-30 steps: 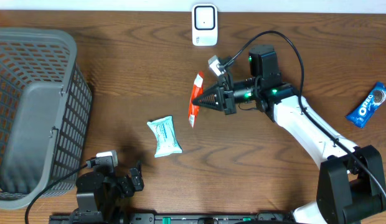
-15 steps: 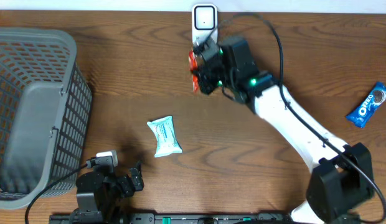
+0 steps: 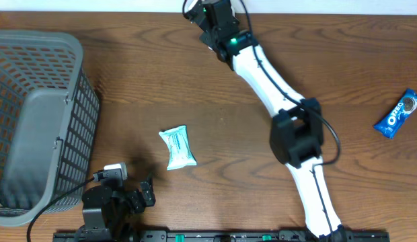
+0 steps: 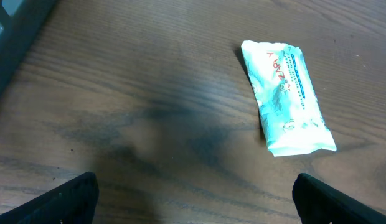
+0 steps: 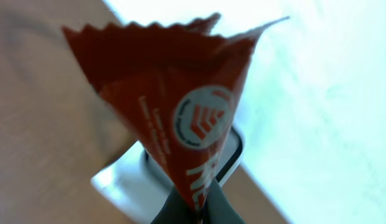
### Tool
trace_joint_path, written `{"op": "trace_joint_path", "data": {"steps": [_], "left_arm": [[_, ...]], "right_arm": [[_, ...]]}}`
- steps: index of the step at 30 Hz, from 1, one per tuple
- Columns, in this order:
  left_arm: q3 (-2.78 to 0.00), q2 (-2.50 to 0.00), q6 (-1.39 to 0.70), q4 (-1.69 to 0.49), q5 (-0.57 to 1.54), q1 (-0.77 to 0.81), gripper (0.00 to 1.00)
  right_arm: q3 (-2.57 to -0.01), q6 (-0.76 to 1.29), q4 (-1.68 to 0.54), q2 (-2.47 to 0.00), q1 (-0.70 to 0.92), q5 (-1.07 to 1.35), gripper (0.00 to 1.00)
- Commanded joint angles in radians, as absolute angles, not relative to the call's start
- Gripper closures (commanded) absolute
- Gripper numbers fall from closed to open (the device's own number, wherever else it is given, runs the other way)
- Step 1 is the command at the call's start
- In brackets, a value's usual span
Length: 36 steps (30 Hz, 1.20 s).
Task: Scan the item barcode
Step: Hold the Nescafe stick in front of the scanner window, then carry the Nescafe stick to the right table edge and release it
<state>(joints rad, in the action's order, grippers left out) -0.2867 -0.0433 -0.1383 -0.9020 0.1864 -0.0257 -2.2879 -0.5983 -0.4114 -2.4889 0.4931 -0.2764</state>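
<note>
We see the right gripper [image 5: 187, 210] pinching the red packet [image 5: 180, 118] right by the scanner [image 5: 121, 180] at the far edge of the table [image 3: 141, 74]; left gripper [image 4: 193, 202] spread wide, teal packet [image 4: 286, 99] ahead-right, open room between.

Scanner [image 5: 124, 186]: blurred, mostly hidden behind red wrapper [image 5: 180, 118].
Red wrapper print: too blurred to read.
Basket [image 3: 33, 128]: cut off by left edge, overhead.
</note>
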Motion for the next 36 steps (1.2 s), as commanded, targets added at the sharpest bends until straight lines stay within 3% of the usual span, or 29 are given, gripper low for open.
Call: {"op": "trace_joint_path", "data": {"steps": [1,12,17,23,28,36], "left_arm": [[-0.279,-0.037,-0.144,-0.938,0.198,-0.03,0.0],[-0.279,-0.037,-0.144,-0.938,0.198,-0.03,0.0],[-0.279,-0.037,-0.144,-0.938,0.198,-0.03,0.0],[-0.279,-0.037,-0.144,-0.938,0.198,-0.03,0.0],[-0.279,-0.037,-0.144,-0.938,0.198,-0.03,0.0],[-0.279,-0.037,-0.144,-0.938,0.198,-0.03,0.0]], "right_arm": [[-2.397,-0.735,-0.317,-2.58,0.479,-0.39,0.99],[-2.4,-0.806,-0.22,-2.623,0.447,-0.402,0.99],[-2.4,-0.753,-0.43,-2.542,0.441,-0.457,0.99],[-2.4,-0.406,-0.896,-2.4,0.402,-0.604,0.99],[-2.4,0.001,-1.301,-2.289,0.319,-0.455,0.99],[-2.362,0.339,-1.521,-2.271,0.05,-0.355,0.99]]}}
